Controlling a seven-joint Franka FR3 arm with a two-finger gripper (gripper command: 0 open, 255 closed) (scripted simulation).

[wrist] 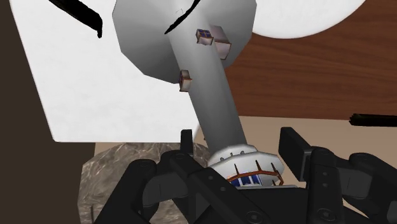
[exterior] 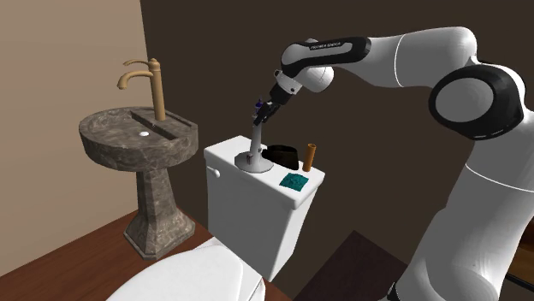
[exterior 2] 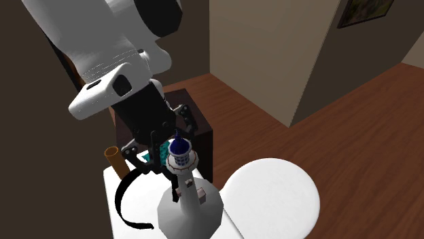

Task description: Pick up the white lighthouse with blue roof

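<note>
Lighthouse (exterior: 255, 147) stands upright on the toilet tank (exterior: 244, 209), its base flat on the lid, so it is not yet lifted. The gripper (wrist: 238, 145) straddles its blue-roofed top, jaws apart and not clearly touching. By my judgement, closing and lifting remain.

We record the white arm (exterior: 479, 197) standing at the shoulder view's lower right, bent at the elbow and reaching across to that view's left. The dark wrist (exterior: 318, 53) angles downward. The black hand (exterior: 262, 111) points down at a slight slant. In the wrist view its two fingers (wrist: 296, 151) stand apart, not meeting.
</note>
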